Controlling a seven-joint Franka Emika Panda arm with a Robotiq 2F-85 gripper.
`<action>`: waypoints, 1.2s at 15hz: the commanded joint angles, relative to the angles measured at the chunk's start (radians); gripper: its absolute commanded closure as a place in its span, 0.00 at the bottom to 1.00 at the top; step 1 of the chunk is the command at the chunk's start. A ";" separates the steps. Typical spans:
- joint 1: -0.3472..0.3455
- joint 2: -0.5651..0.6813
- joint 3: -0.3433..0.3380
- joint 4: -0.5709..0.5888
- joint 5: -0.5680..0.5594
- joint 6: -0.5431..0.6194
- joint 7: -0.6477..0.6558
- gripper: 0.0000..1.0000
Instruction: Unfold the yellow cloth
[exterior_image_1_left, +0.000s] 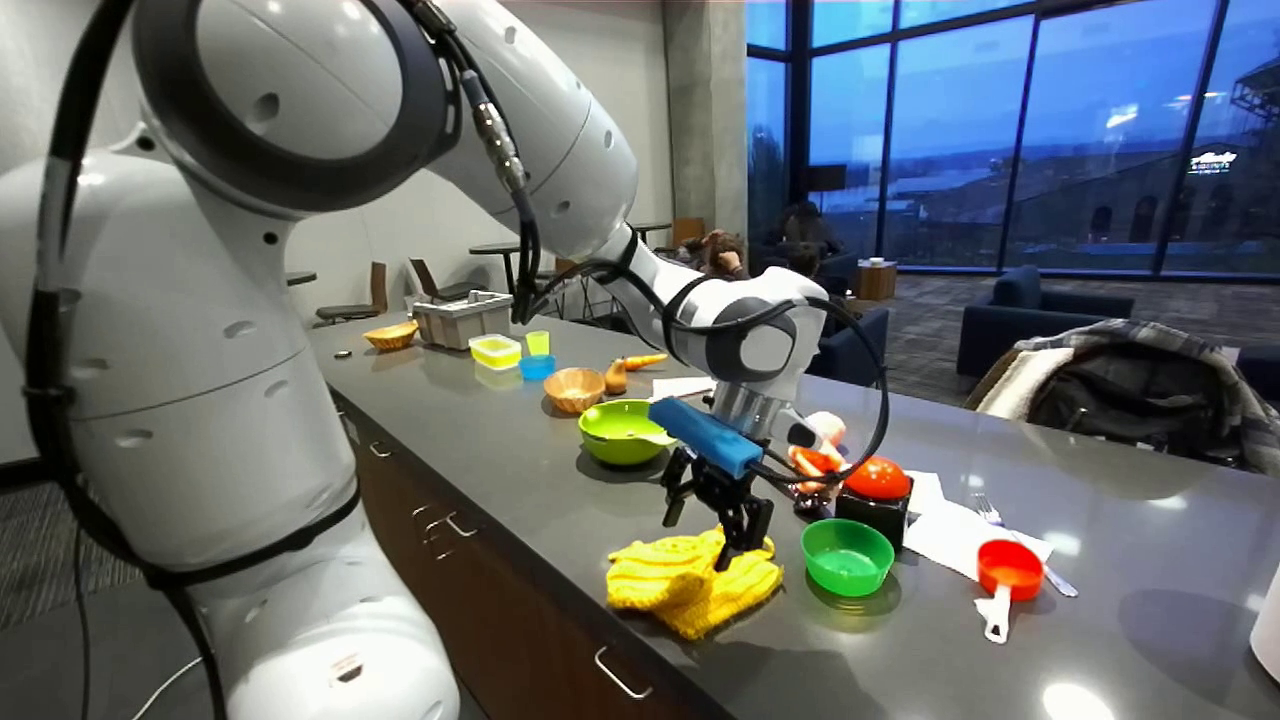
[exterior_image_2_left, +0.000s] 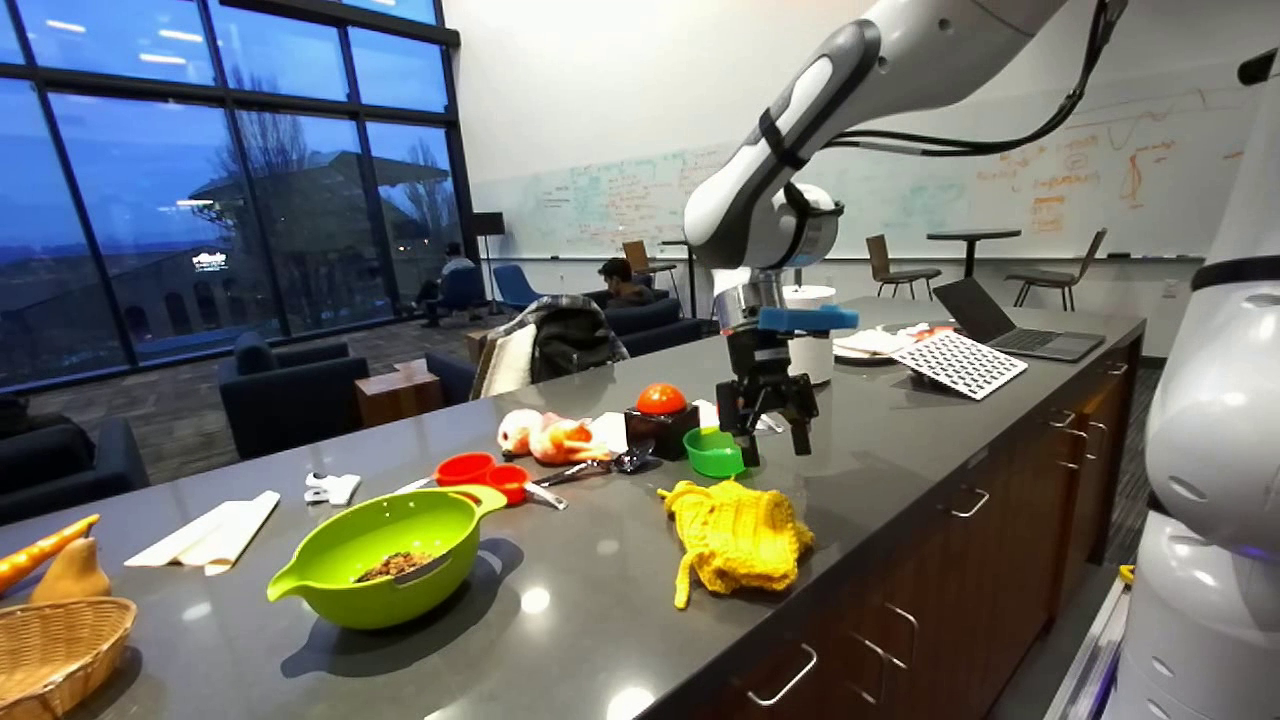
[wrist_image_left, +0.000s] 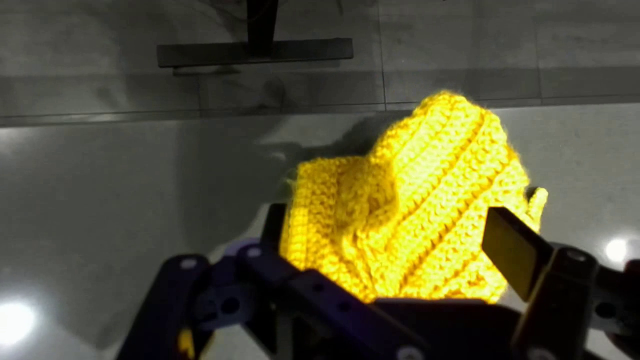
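Observation:
The yellow knitted cloth (exterior_image_1_left: 690, 592) lies bunched and folded on the grey counter, near its drawer-side edge. It also shows crumpled in an exterior view (exterior_image_2_left: 742, 540), with a thin yellow loop or cord sticking out at its corner. In the wrist view the cloth (wrist_image_left: 445, 200) has a raised fold on its left part and ribbed rows on its right. My gripper (exterior_image_1_left: 703, 535) is open and empty. In an exterior view the gripper (exterior_image_2_left: 776, 453) hangs above the cloth, fingertips apart from it. In the wrist view the fingers (wrist_image_left: 390, 225) stand on either side of the cloth.
A small green bowl stands close beside the cloth. Behind it are a black box with a red dome (exterior_image_2_left: 662, 420) and a pink toy (exterior_image_2_left: 548, 437). A lime-green bowl (exterior_image_2_left: 400, 560) stands farther along the counter. The counter edge (wrist_image_left: 150, 122) runs close to the cloth.

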 joint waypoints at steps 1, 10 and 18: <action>-0.005 -0.039 -0.009 -0.045 0.051 -0.043 -0.019 0.00; 0.009 0.021 -0.008 -0.023 0.088 -0.046 -0.199 0.00; 0.005 0.134 -0.001 0.039 0.094 -0.034 -0.325 0.00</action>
